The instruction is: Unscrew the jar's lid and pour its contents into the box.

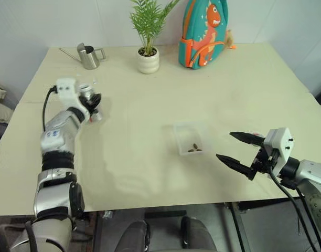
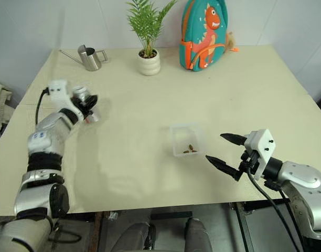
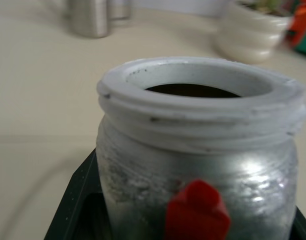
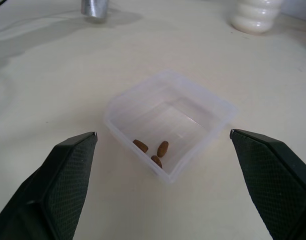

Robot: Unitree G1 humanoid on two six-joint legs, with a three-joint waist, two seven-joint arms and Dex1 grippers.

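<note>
Jar (image 3: 198,165), lid off, clamped in L pincer (image 1: 92,105), off table.

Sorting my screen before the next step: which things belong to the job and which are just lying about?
Job: jar, open and lidless, in the left gripper; box; three brown pellets in it.
Lying about: watering can, potted plant, dinosaur backpack.

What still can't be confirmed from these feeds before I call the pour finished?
- Jar interior: left wrist view, dark past the mouth; leftover pellets can't be told.
- Left gripper fingers: left wrist view, covered by the jar, cut off at the frame edge.
- Pellets in the box: head views too small to count; right wrist view shows three.
</note>
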